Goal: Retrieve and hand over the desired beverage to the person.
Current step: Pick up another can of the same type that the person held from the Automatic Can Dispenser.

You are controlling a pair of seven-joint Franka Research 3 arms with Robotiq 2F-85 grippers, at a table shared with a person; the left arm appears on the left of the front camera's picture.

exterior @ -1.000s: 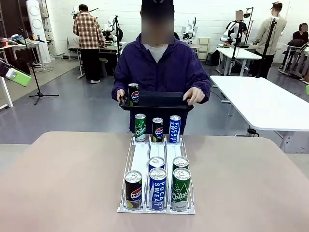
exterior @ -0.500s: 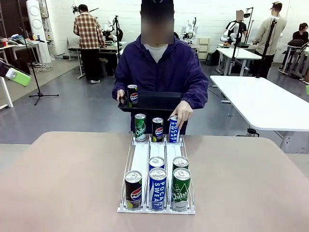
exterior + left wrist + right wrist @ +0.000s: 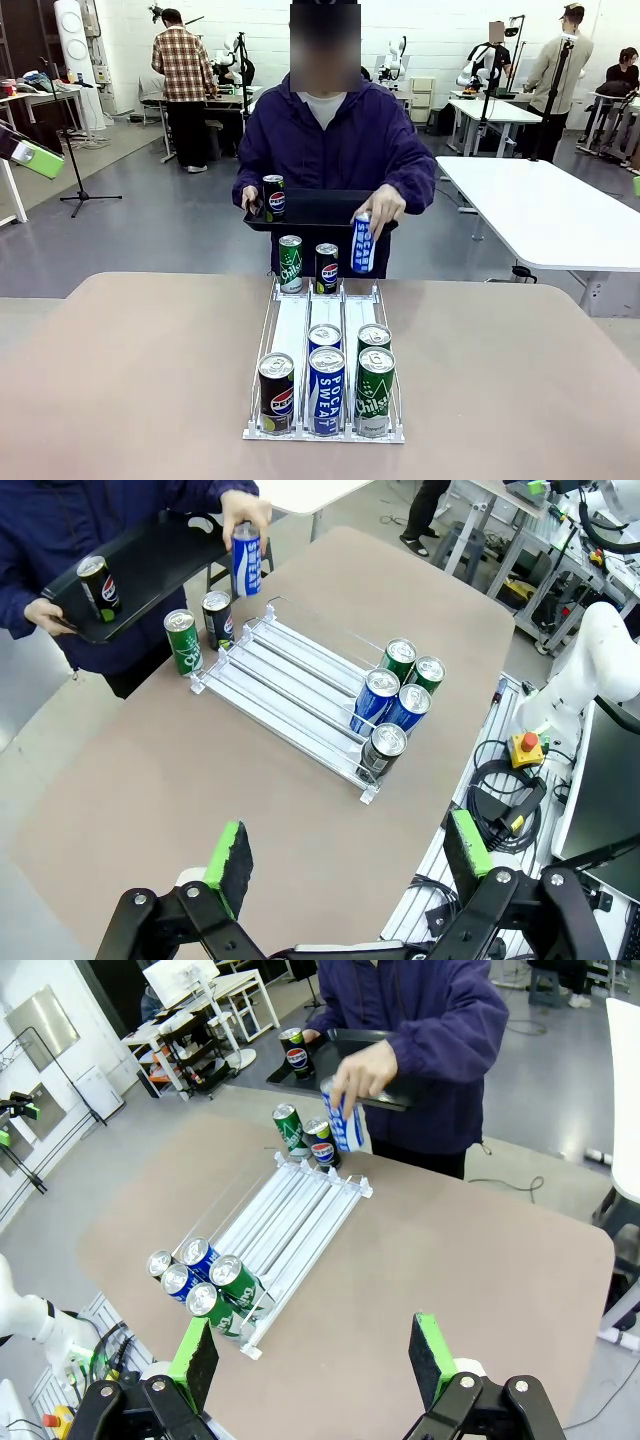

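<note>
The person (image 3: 330, 140) in a dark purple jacket stands at the table's far side, holding a black tray (image 3: 320, 210) with a Pepsi can (image 3: 274, 197) on it. The person's other hand lifts a blue Pocari Sweat can (image 3: 362, 243) off the far end of the white can rack (image 3: 290, 330). A green can (image 3: 290, 264) and a Pepsi can (image 3: 326, 267) stand at that far end. Several cans (image 3: 326, 385) crowd the near end. My left gripper (image 3: 349, 855) hangs open high above the table, as does my right gripper (image 3: 315, 1353).
The rack sits mid-table on the tan tabletop (image 3: 120, 370), with bare surface on both sides. A white table (image 3: 540, 210) stands at the back right. Other people work at benches far behind. A red stop button (image 3: 524, 743) lies off the table's edge.
The person's hand left the tray, came down onto the blue Pocari Sweat can at the rack's far end, and now lifts it, tilted, toward the tray.
</note>
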